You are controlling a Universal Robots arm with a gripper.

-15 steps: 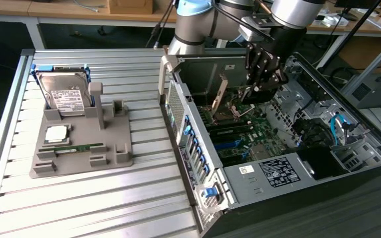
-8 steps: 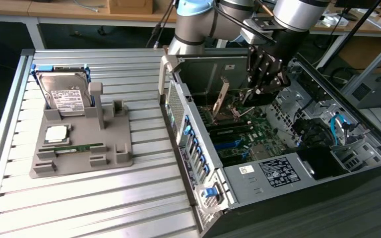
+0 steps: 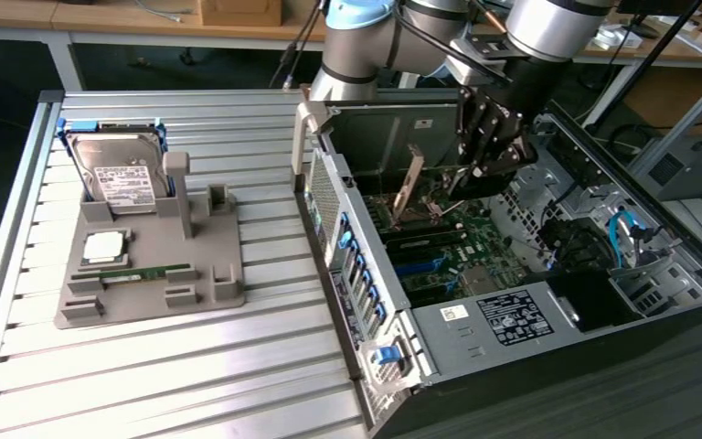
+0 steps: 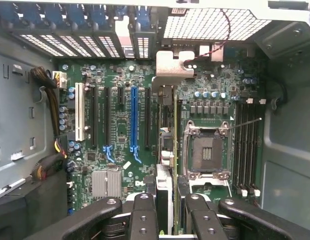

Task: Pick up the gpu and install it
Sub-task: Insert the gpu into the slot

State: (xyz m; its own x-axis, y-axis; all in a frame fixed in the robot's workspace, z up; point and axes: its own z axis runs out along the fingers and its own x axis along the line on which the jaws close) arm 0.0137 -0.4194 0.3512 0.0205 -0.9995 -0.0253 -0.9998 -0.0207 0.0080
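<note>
The gpu (image 4: 166, 70) runs edge-on between my fingers in the wrist view, its silver end bracket toward the case's rear grille. My gripper (image 4: 171, 212) is shut on it, one black finger (image 4: 144, 215) on each side. The card stands upright over the green motherboard (image 4: 120, 75), between the black expansion slots and the CPU socket (image 4: 207, 150). I cannot tell whether it touches a slot. In the exterior view my gripper (image 3: 471, 178) reaches down into the open computer case (image 3: 364, 274), with the gpu (image 3: 411, 187) as a thin upright slab beside it.
A blue slot (image 4: 134, 120) and a white slot (image 4: 80, 112) lie beside the card. Cables (image 4: 50, 100) hang along one case wall. On the slatted table, a grey fixture (image 3: 211, 288) holds a hard drive (image 3: 120, 174), a processor (image 3: 105, 245) and a RAM stick (image 3: 143, 272).
</note>
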